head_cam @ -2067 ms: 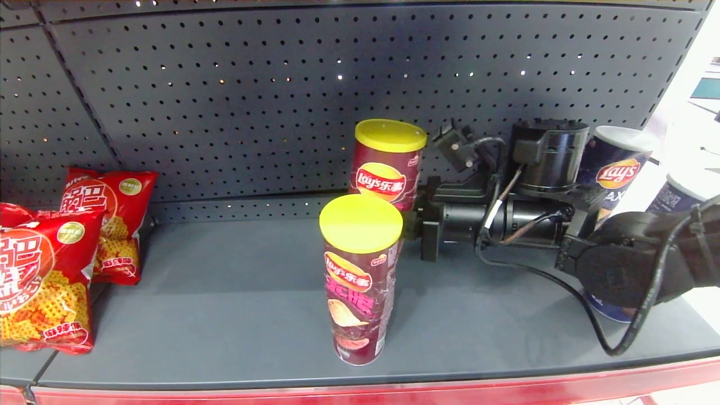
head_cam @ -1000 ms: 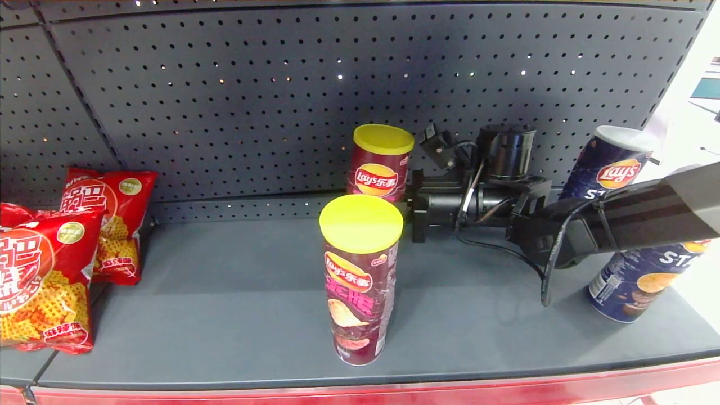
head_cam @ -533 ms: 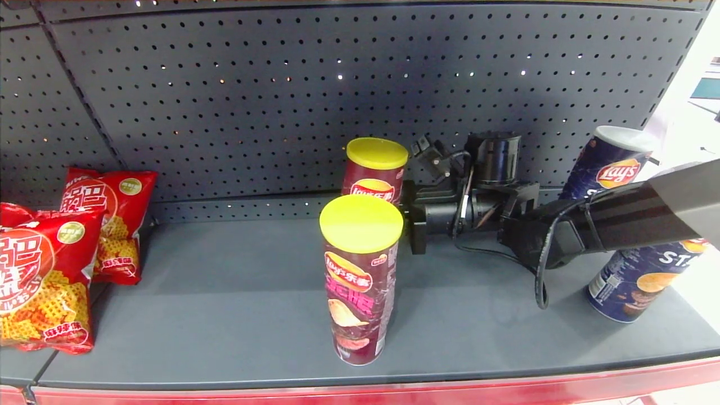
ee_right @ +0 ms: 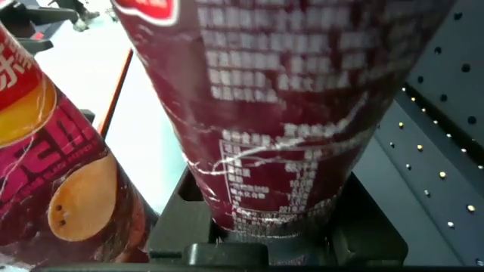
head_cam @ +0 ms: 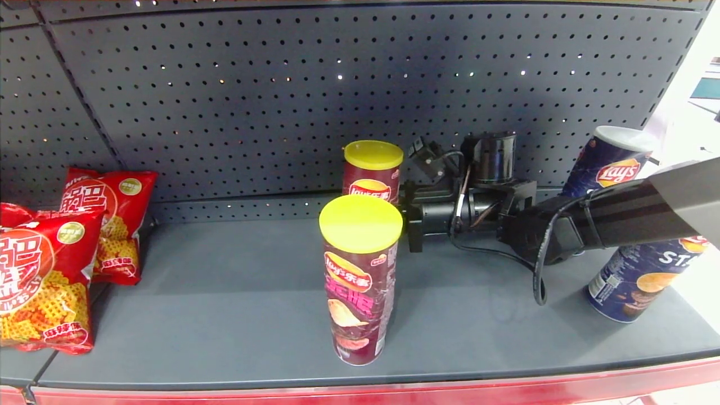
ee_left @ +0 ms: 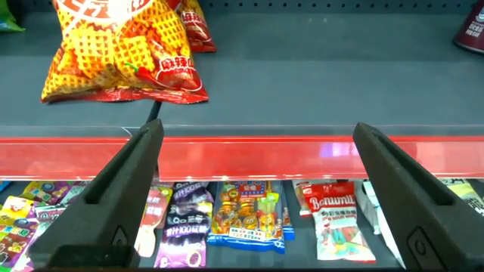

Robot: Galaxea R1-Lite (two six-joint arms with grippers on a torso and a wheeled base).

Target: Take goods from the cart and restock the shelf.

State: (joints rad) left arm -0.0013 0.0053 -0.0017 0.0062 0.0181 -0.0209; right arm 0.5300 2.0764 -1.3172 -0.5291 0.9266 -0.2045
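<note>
Two maroon chip cans with yellow lids are on the grey shelf point(head_cam: 225, 292). The front can point(head_cam: 360, 281) stands upright near the shelf's front edge. The rear can point(head_cam: 371, 171) is upright close to the pegboard back wall, and its lower part is hidden behind the front can. My right gripper point(head_cam: 401, 216) comes in from the right and is shut on the rear can's lower body. In the right wrist view the held can point(ee_right: 287, 113) sits in the right gripper point(ee_right: 265, 227), with the front can point(ee_right: 53, 174) beside it. My left gripper point(ee_left: 257, 196) is open in front of the shelf's red rail point(ee_left: 249, 155).
Two dark blue chip cans point(head_cam: 610, 160) point(head_cam: 641, 281) stand at the shelf's right end, behind and under my right arm. Red snack bags point(head_cam: 121, 219) point(head_cam: 42, 275) lean at the left. Between the bags and the cans is open shelf floor. Small packets point(ee_left: 249, 219) hang below the rail.
My right arm has carried the rear can lower and a little to the left, closer to the pegboard. The front can, the bags and the blue cans have not moved.
</note>
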